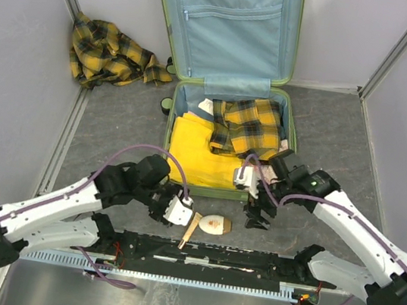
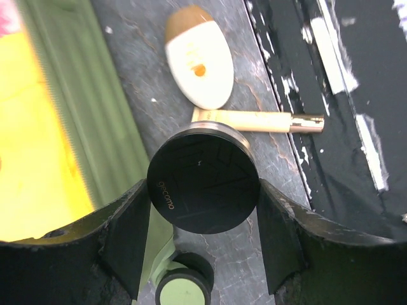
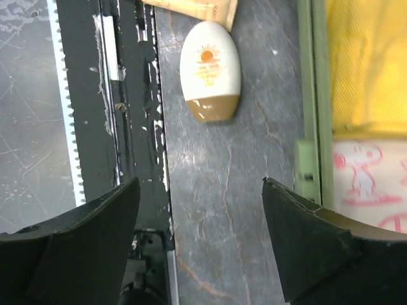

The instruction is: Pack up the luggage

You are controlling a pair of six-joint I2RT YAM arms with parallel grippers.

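At the far left of the grey, stone-veined table top (image 1: 114,131), a crumpled yellow-and-black plaid cloth (image 1: 107,54) is seen in soft folds against the wall. The left gripper (image 2: 202,190) is pressed onto a flat, round, matt black compact (image 2: 202,181), which is held edge-on between the dark fingers (image 2: 127,235). Small lettering on the disc can be read.

Just beyond it, a slim cream tube with a gold cap (image 2: 257,121) is laid flat. A smooth white oval bottle with a tan cap (image 3: 210,70) is placed beside it, both close to the scuffed black rail (image 1: 203,256) at the near edge.

The luggage, a lime-green ribbed hard-shell suitcase (image 1: 228,41), is opened near the middle of the table. Its two halves are lined up from near to far, and its small black wheels (image 1: 166,105) are turned to the left. The light blue fabric lid with its zip pocket is raised at the far side, and its top is cut off by the frame. How steeply it leans cannot be told.

The base is filled with a folded yellow fabric (image 1: 192,155), a rumpled plaid garment (image 1: 250,125) and a white cloth with a pink cartoon print (image 3: 365,184), which is mostly hidden.

The right gripper (image 3: 200,210) is held spread wide above bare table beside the suitcase rim, with nothing between its fingers.
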